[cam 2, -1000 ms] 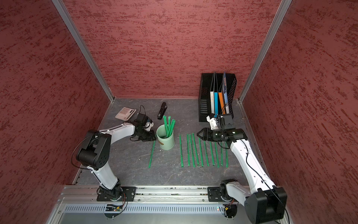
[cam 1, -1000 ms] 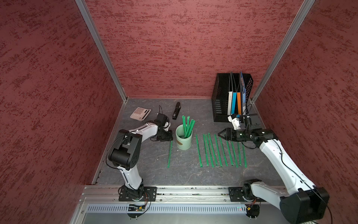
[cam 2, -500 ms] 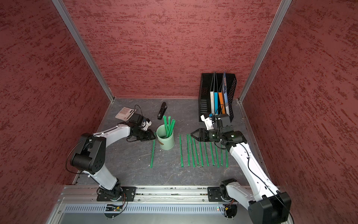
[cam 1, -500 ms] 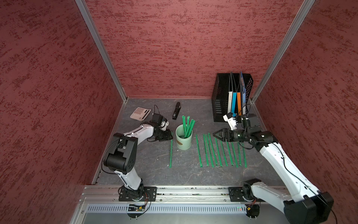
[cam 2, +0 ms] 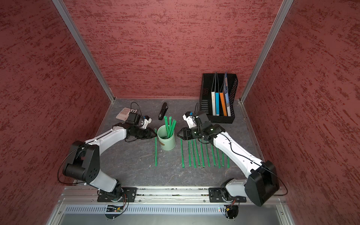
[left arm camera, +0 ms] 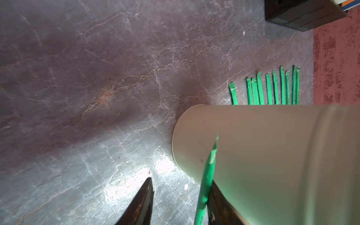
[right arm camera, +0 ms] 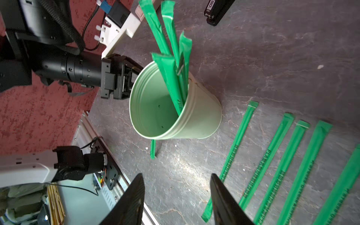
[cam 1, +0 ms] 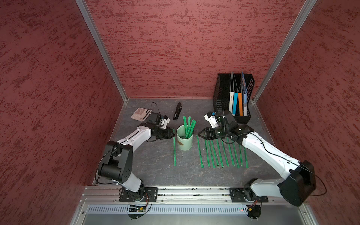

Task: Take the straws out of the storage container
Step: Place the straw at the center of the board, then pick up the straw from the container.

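A robot lab cell staged as an office desk: red textured walls (cam 1: 175, 48), aluminium rail (cam 1: 194, 195) along the bottom, file rack (cam 1: 222, 91) right of centre, stapler (cam 1: 177, 114), calculator (cam 1: 140, 113)

In the left wrist view the storage container (left arm camera: 272, 155), blurred and edge-cropped, hid most of the laid-out straws (left arm camera: 268, 89).

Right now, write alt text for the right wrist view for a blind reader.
A pale green cup holds four green straws leaning out of it. More straws lie flat in a row on the grey table beside it, the left gripper is behind it, and the right gripper is open and empty.
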